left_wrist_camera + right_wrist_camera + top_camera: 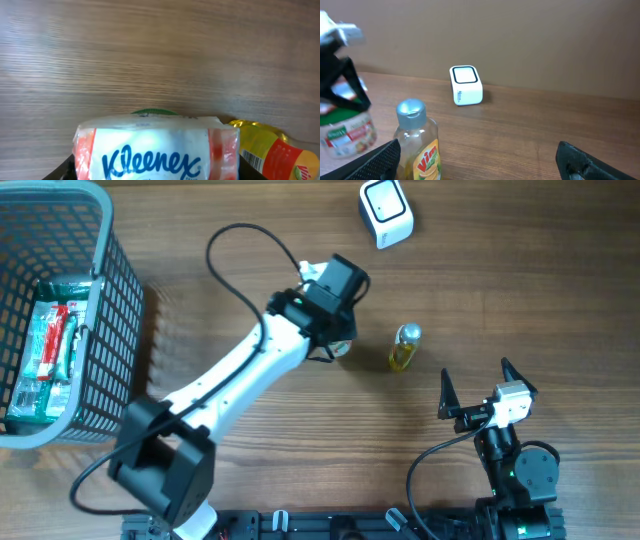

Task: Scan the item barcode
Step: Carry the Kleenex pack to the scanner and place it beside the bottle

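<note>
Left wrist only: I read Kleenex pack point(156, 150), left gripper point(342, 343) clamped on it. Overhead only: basket point(103, 300). Right gripper point(474, 372) jaws apart. Scanner point(466, 85) beyond Vim bottle point(417, 145).

Bottle point(404, 347) right of tissue pack point(155, 150), scanner point(385, 213) behind

I see a grey mesh basket point(112, 330) at the nine o'clock edge of my wooden table point(500, 270). Red, green and white packs point(50, 350) lie on its bottom. Just toward three o'clock of the table's middle, a small bottle point(404, 347) of yellow liquid stands upright, with a grey cap and a Vim label. At its nine o'clock, near but apart, stands a jar point(347, 132) with a green lid and a white label.
</note>
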`<state>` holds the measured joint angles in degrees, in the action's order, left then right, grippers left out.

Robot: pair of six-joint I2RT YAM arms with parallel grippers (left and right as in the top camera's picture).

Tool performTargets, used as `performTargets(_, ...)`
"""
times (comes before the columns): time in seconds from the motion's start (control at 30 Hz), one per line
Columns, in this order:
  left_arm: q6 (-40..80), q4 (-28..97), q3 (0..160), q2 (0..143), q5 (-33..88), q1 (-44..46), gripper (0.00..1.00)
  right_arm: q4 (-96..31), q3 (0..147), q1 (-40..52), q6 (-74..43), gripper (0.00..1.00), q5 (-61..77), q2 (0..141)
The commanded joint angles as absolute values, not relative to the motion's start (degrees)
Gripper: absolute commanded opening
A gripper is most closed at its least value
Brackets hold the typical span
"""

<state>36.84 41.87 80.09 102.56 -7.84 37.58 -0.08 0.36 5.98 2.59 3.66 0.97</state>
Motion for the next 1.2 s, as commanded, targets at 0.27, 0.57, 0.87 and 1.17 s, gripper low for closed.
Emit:
performTargets(0.27, 38.22, 37.69, 79.92, 109.84, -14.68, 43.79, 0.52, 0.1, 0.32, 6.15, 1.48, 1.0, 4.47, 1.02)
performTargets(0.57, 38.22, 37.71, 79.81, 111.02, -14.39, 44.23, 0.69, 0.1, 0.32, 6.15, 1.5, 1.0, 4.47, 1.02)
performTargets(0.87, 37.65, 37.71, 82.19, 106.78, -14.46, 44.12, 1.0, 0.1, 0.32, 6.15, 1.48, 1.0, 4.47, 1.02)
performTargets(1.17, 34.26, 37.82, 83.29, 96.88, -14.66, 38.96, 1.0, 0.1, 0.32, 6.15, 1.48, 1.0, 4.47, 1.02)
